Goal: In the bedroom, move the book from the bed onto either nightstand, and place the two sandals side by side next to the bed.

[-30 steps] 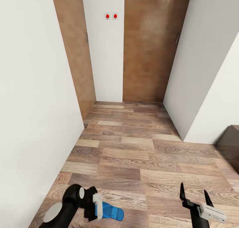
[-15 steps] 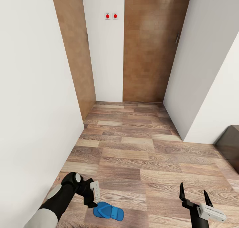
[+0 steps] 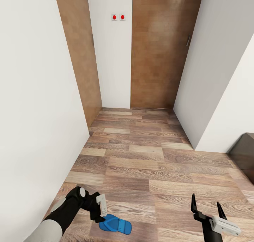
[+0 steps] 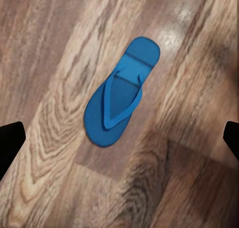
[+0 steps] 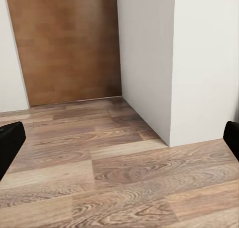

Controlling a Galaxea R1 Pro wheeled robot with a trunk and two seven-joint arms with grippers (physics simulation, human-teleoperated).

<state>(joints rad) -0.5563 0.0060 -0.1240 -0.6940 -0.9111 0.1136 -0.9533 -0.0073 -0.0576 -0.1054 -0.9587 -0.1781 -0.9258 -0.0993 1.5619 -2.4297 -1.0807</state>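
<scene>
One bright blue sandal [image 3: 115, 224] lies flat on the wood-plank floor at the lower left of the head view. My left gripper [image 3: 99, 216] hovers just above its near end, open and holding nothing. In the left wrist view the sandal [image 4: 119, 101] rests strap-up on the planks, with the two black fingertips [image 4: 10, 140] spread wide on either side, clear of it. My right gripper [image 3: 206, 204] is open and empty over bare floor at the lower right. The book and the bed are out of view.
White walls [image 3: 38, 111] close in on the left and right. Brown wooden doors [image 3: 158, 51] stand ahead at the end of a short passage. A dark brown furniture corner [image 3: 244, 156] juts in at the right edge; I cannot tell which piece it is.
My left gripper held the sandal a second ago; it has let go and drawn back up and to the left. The sandal now lies on the floor. The right arm has not moved.
</scene>
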